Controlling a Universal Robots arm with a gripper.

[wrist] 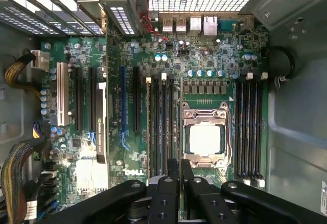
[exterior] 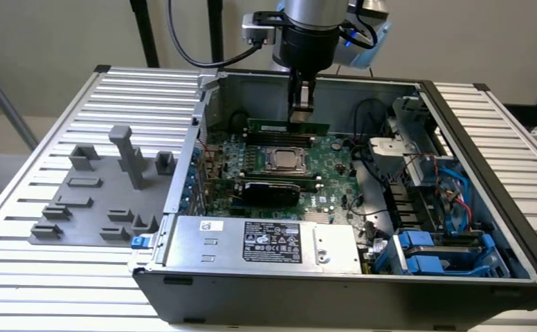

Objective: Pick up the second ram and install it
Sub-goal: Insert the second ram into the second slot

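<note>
Second ram (exterior: 270,128) is pinched along its top by the gripper (exterior: 302,119); whether it's seated is unclear.

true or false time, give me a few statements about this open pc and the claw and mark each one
1. The claw is lowered inside the open computer case. True.
2. A fan cooler covers the cpu socket. False: the socket is uncovered, with the bare silver chip showing.
3. A green ram stick stands on edge right at the claw, beside the cpu socket. True.
4. The grey holder lies on the slatted table at the exterior view's right of the case. False: it lies at the exterior view's left.
</note>
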